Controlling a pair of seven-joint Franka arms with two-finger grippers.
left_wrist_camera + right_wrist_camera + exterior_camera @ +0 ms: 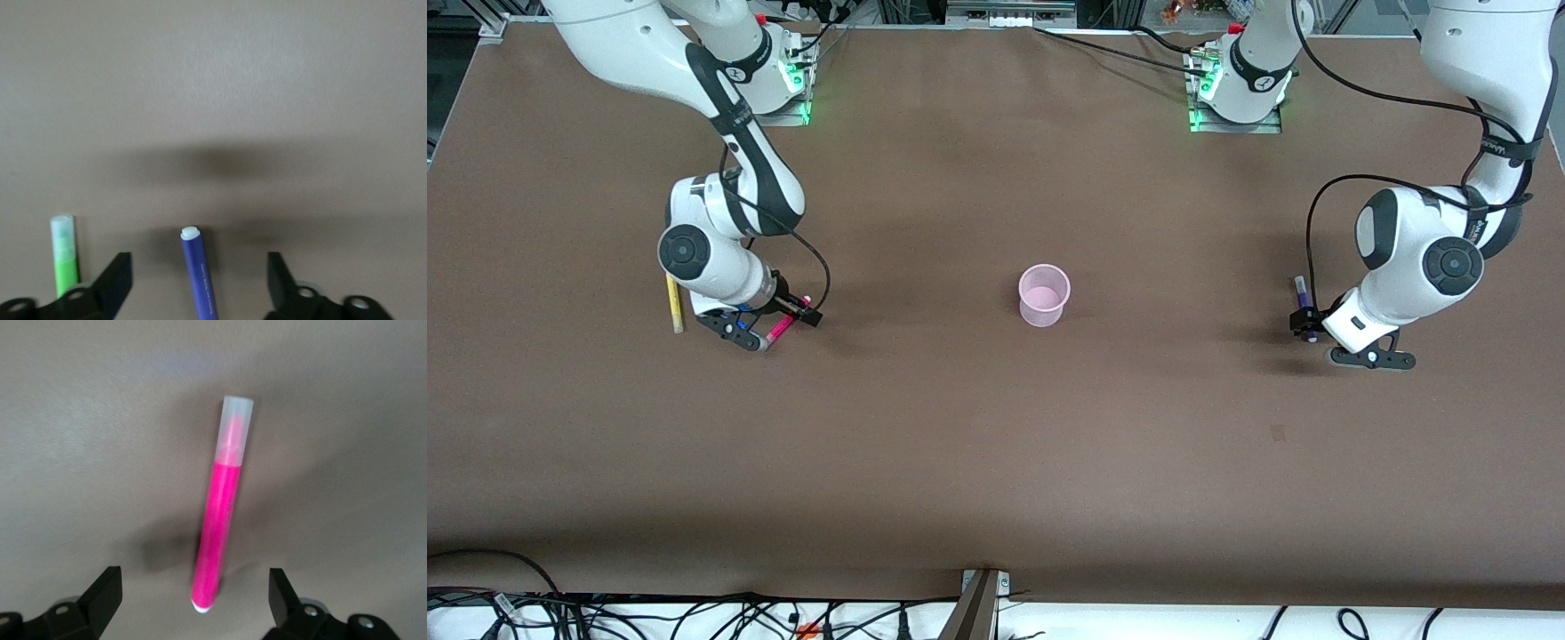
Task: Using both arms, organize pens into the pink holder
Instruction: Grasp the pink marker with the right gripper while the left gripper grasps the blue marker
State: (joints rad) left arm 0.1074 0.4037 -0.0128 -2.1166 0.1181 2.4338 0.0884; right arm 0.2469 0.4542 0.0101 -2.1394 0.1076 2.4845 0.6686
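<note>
Right pincer [193, 600], fingers wide, straddles the magenta pen [220, 513] lying on the tabletop [996, 444] near the right arm's end, a yellow pen [673, 304] beside it. Left pincer [199, 283], also wide, straddles the purple-blue pen [199, 273] near the left arm's end, a green pen [65, 253] alongside. The pink holder [1043, 295] stands mid-tabletop, seemingly empty. Both arms appear poised to grasp; next, each must close squarely on its pen.

the bench [996, 444] is plain matte brown. the holder [1044, 295] is translucent pale pink. one pen [219, 520] is vivid magenta with a frosted clear cap, another [199, 273] dark purple-blue with a pale tip, a third [65, 253] bright green — its cap whitish — and the last [673, 304] yellow. both arms are white with black bands; their end effectors are black.
</note>
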